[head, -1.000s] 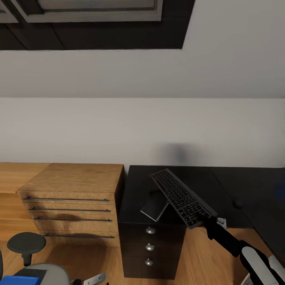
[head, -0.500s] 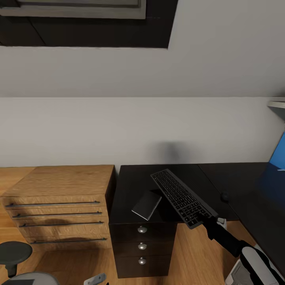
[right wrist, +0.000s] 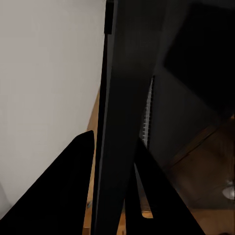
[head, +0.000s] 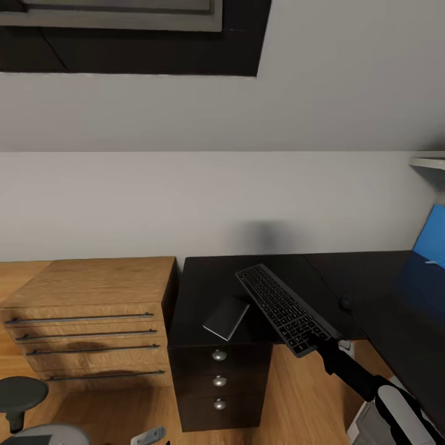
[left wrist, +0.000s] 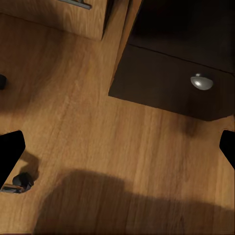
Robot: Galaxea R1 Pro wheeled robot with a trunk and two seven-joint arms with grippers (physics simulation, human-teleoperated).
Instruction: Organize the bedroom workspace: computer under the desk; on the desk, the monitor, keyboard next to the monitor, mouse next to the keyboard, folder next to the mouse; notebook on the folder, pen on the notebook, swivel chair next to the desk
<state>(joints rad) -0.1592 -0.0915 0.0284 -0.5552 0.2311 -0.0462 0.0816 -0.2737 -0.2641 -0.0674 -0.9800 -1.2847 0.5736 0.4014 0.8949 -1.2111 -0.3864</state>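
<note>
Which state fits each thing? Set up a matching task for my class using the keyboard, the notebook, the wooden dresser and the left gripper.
Things:
1. keyboard
2. notebook
3. wooden dresser
4. left gripper

States:
A. stands on the floor beside the black desk
B. open, over the wooden floor
C. held tilted in the right gripper
D. lies flat on the desk

Pairs: 1-C, 2-D, 3-A, 4-B

The right arm [head: 355,376] is showing a slim black forearm. Toward the elbow, it is widening into a white shell with black bands.
</note>
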